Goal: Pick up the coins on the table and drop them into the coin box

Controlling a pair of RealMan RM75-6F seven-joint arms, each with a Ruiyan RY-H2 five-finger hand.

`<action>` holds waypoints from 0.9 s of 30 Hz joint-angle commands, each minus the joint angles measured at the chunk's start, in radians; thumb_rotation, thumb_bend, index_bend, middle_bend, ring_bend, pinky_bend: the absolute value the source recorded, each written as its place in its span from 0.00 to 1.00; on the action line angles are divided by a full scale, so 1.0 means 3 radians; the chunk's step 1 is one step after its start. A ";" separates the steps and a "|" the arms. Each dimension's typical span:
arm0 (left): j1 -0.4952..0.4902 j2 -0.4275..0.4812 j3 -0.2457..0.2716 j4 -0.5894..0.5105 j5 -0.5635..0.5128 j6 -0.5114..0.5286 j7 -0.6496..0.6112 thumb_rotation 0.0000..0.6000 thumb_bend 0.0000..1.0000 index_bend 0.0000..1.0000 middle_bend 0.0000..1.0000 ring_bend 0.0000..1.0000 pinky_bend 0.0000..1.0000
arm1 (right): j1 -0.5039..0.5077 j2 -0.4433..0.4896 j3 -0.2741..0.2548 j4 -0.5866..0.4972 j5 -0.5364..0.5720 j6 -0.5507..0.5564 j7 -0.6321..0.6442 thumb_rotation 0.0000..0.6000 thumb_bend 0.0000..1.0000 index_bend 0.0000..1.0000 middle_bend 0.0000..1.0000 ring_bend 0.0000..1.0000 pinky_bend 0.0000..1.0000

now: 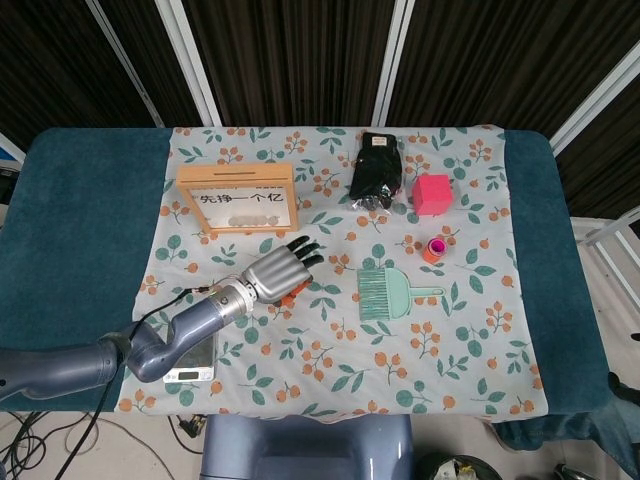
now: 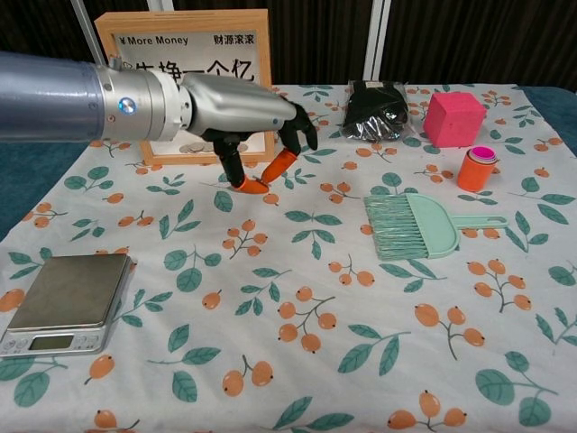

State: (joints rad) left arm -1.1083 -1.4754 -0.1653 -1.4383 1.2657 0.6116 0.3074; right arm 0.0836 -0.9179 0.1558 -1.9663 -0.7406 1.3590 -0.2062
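The coin box (image 1: 237, 198) stands upright at the back left of the floral tablecloth (image 1: 330, 385). It is a wooden frame with a white front printed "More Money" over a row of large Chinese characters. A clear strip along the bottom shows a few coins already lying inside. In the chest view the box (image 2: 207, 41) is partly covered by the forearm crossing in front of it.

No loose coins show on the cloth.

The left hand (image 1: 282, 270) reaches in from the lower left, in front of the box and a little to its right. In the chest view the left hand (image 2: 239, 99) is palm-down above the cloth. Its dark fingers (image 2: 302, 126) curve downward, and the two orange tips are lowest and meet each other. Nothing shows between them. The right hand appears in neither view.

Further out:
- A mint-green hand brush (image 2: 410, 225) lies flat at mid-table with its handle pointing right.
- A small orange cylinder with a pink top (image 2: 477, 168) stands between the brush and the pink cube (image 2: 454, 118).
- The black pouch (image 2: 377, 110) lies at the back.
- A digital kitchen scale (image 2: 68, 302) sits at the near left edge of the cloth, under the arm in the head view.
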 commanded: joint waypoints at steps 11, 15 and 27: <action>-0.0412 0.0303 -0.0532 -0.0174 -0.0480 -0.0038 0.0006 1.00 0.72 0.66 0.15 0.00 0.00 | 0.0000 -0.0005 -0.0001 -0.0003 0.0011 0.0015 -0.0011 1.00 0.39 0.26 0.11 0.08 0.00; -0.0573 0.0520 -0.0645 -0.0139 -0.0830 -0.0160 0.0059 1.00 0.72 0.65 0.15 0.00 0.00 | -0.0004 -0.0005 -0.0001 -0.0007 0.0015 0.0024 -0.0012 1.00 0.39 0.26 0.11 0.08 0.00; -0.0921 0.0947 -0.0402 0.0143 -0.1911 -0.0373 0.0166 1.00 0.71 0.63 0.14 0.00 0.00 | -0.0005 -0.0012 0.0002 -0.0014 0.0034 0.0042 -0.0023 1.00 0.39 0.26 0.11 0.08 0.00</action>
State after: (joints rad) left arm -1.3633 -1.2143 -0.3146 -1.4253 0.7392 0.5171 0.3545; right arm 0.0820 -0.9213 0.1565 -1.9703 -0.7307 1.3713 -0.2130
